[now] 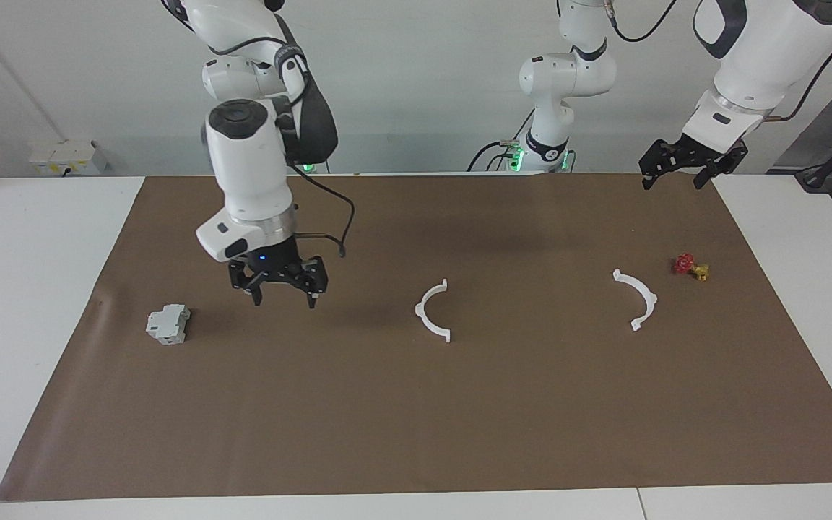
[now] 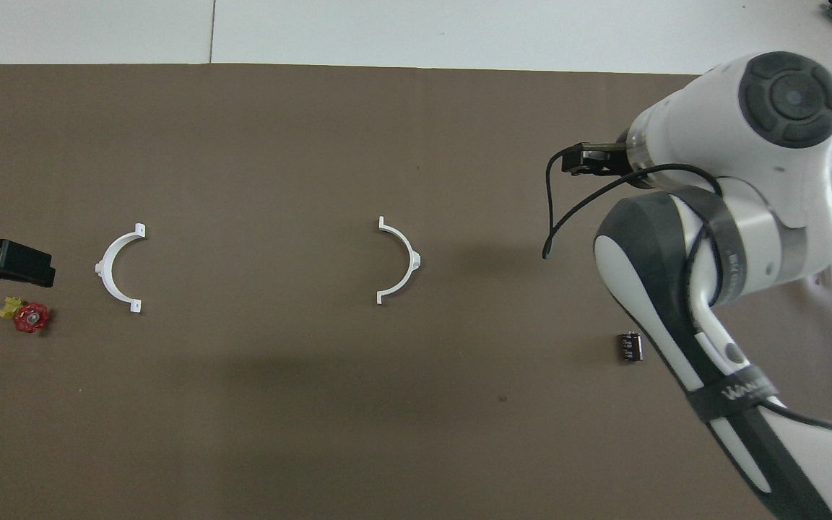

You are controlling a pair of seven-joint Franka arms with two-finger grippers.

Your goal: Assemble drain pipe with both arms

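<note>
Two white half-rings of the drain pipe lie apart on the brown mat [image 1: 459, 419], not joined. One half-ring [image 1: 432, 310] rests near the middle of the mat; the other half-ring [image 1: 636, 298] lies well apart from it, toward the left arm's end of the table. Each lies flat, with small tabs at its ends. In the facing view the open sides of the two arcs face each other.

The right gripper [image 1: 282, 296] hangs over bare mat between the middle half-ring and a grey-white boxy block [image 1: 167, 323], which sits toward the right arm's end. Its fingers stand apart and hold nothing. In the overhead view the right arm covers the block, and only the tip of the right gripper [image 2: 589, 160] shows.

The left gripper [image 1: 676, 175] waits raised over the mat, at the left arm's end, with fingers spread and empty.

A small red-and-yellow valve piece [image 1: 690, 266] lies just beside the outer half-ring, slightly nearer to the robots. A small dark cylinder [image 2: 630, 346] lies on the mat toward the right arm's end, nearer to the robots than the middle half-ring.
</note>
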